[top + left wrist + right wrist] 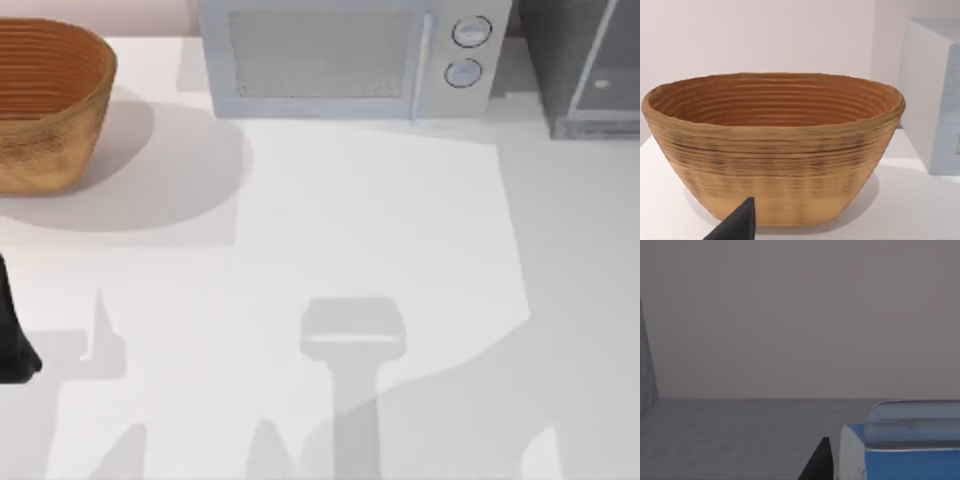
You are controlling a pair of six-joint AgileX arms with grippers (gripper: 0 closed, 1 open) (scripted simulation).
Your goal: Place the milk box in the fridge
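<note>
Blue milk box (pixel 900 450) just beside right pincer's dark fingertip (pixel 819 462).

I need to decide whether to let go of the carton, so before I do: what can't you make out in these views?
- Right gripper's fingers: right wrist view cuts them off; one dark tip beside the milk box.
- Milk box: lower part cut off by the same edge.
- Fridge: top view crops it at the corner, so its door state is unclear.
- Left arm: at the top view's left edge, mostly cropped.
</note>
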